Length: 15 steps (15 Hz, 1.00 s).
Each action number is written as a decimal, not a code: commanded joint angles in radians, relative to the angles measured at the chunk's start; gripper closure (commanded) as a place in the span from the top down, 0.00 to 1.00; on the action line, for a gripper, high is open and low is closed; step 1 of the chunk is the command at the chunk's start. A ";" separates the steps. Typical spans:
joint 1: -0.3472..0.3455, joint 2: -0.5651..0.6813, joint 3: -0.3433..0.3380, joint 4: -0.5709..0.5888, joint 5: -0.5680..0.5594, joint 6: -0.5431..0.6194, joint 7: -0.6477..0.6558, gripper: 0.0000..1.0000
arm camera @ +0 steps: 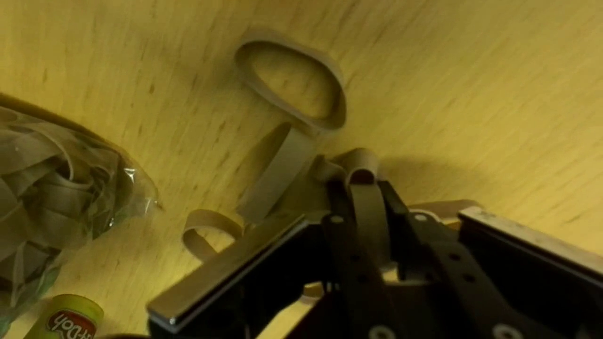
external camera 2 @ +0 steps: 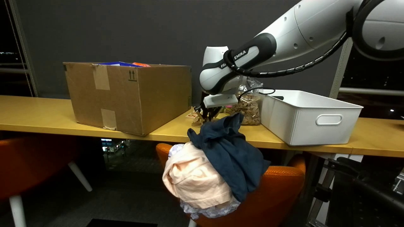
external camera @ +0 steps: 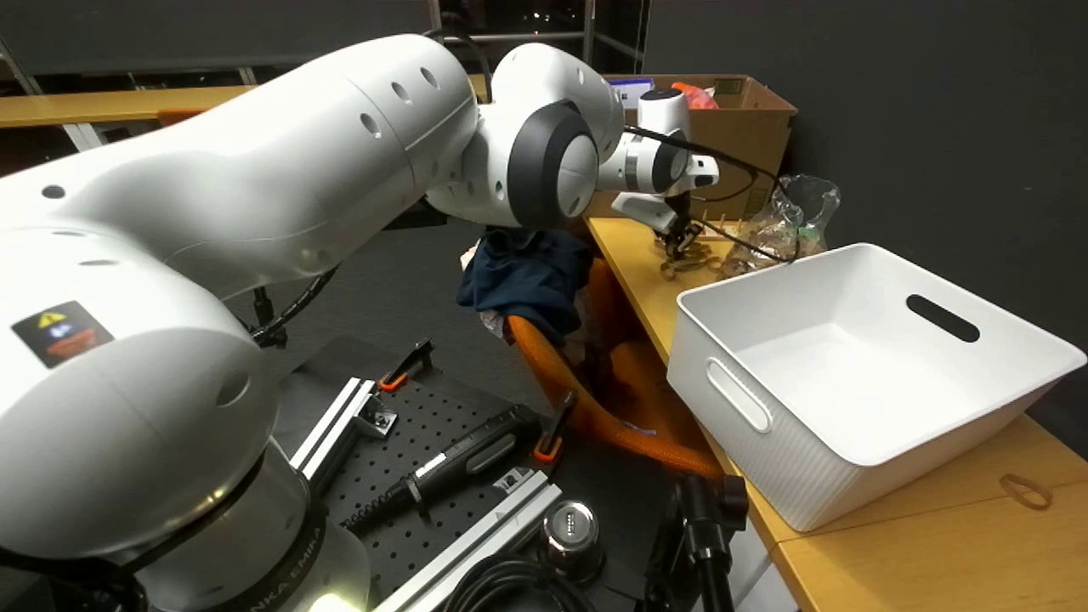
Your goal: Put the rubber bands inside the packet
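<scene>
The robot arm (external camera: 306, 136) reached out over the tabletop (external camera: 935, 552), and its pincer (arm camera: 360, 188) pointed down. The pincer was clamped on 1 tan rubber band (arm camera: 370, 212). In the wrist view that band stuck up between the 2 dark fingers (arm camera: 337, 202), with a curl at its end.

More rubber bands (arm camera: 278, 179) lay loose on the tabletop around the pincer. 1 big loop (arm camera: 332, 123) made a ring, and a small loop (arm camera: 207, 219) sat nearer the packet (arm camera: 56, 197). 1 more band (external camera: 1020, 499) lay by itself near the white tub (external camera: 756, 442) in an exterior view.

The packet was clear and shiny, with lots of rubber bands in it. It sat on the tabletop, near the pincer but not touching it. In both exterior views it was right by the tub; I could not tell if they touched. A yellow pot (arm camera: 66, 318) with a red label was close to the packet.

A big brown box (external camera 2: 107, 97) was on the tabletop too, with a blue thing (external camera 2: 118, 64) and an orange thing (external camera 2: 142, 64) showing at its top. A dark blue cloth (external camera 2: 233, 157) and a pale pink cloth (external camera 2: 195, 176) were piled on an orange chair (external camera 2: 281, 192).
</scene>
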 commanded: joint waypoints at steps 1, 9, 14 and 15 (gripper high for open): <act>-0.013 -0.005 0.010 0.030 0.009 -0.028 -0.012 0.00; -0.034 -0.166 0.012 0.019 0.015 -0.139 -0.019 0.01; -0.041 -0.339 0.007 0.006 0.010 -0.310 -0.035 0.01; -0.046 -0.370 -0.003 0.001 0.004 -0.344 -0.028 0.01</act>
